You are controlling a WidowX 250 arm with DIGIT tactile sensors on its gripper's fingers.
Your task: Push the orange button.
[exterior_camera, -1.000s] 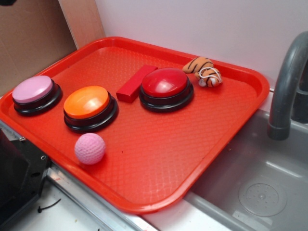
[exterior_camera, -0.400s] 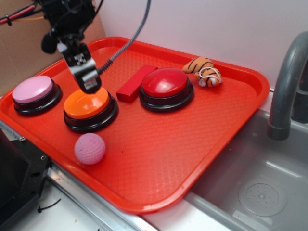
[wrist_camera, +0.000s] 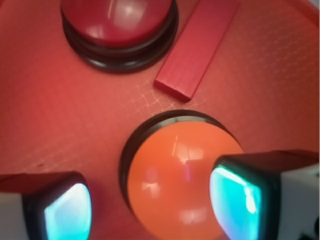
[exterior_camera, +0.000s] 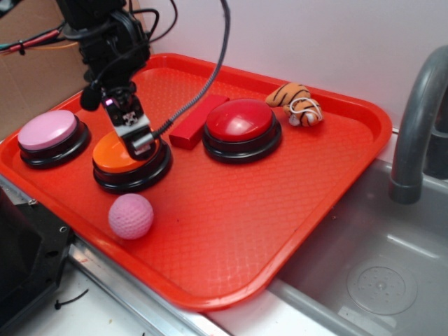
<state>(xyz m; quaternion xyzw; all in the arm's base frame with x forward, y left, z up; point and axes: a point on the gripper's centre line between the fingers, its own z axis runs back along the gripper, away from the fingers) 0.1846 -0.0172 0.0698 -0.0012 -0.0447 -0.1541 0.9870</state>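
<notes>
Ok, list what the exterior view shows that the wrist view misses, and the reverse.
Exterior only: the pink button, pink ball, striped toy, faucet and sink.
Wrist only: the gripper's two fingertips spread apart, one over the dome's edge.
Both: the orange button, red button, red block and tray.

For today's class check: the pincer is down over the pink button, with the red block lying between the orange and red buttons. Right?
Wrong button. The pincer is over the orange button, as the wrist view shows; the red block does lie between it and the red button.
</notes>
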